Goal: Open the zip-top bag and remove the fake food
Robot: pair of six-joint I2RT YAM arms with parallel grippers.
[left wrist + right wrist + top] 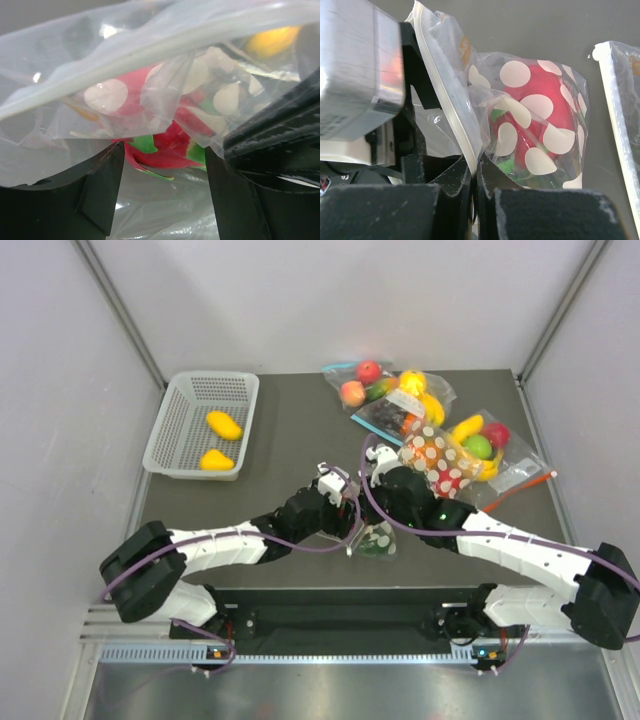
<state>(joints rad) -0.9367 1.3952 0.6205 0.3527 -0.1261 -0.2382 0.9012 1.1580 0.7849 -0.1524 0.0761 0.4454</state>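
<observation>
Two grippers meet on the zip-top bag (377, 542), which lies right of the basket (185, 405) and nearer the arm bases than it; we judge the bag light, limp and slippery, its thin dotted film crumpling freely, so the stiffer zip lips at the mouth are the place to take hold, one lip per gripper; the fake food (535, 90) inside, a glossy red piece with green leaves, looks hard and light; the right gripper (475, 172) is pinched tight on one white lip; the left gripper (165, 190) reaches part open into the bag's mouth, and we cannot tell whether its fingers (100, 195) press the film; two yellow pieces (224, 425) lie in the basket.
</observation>
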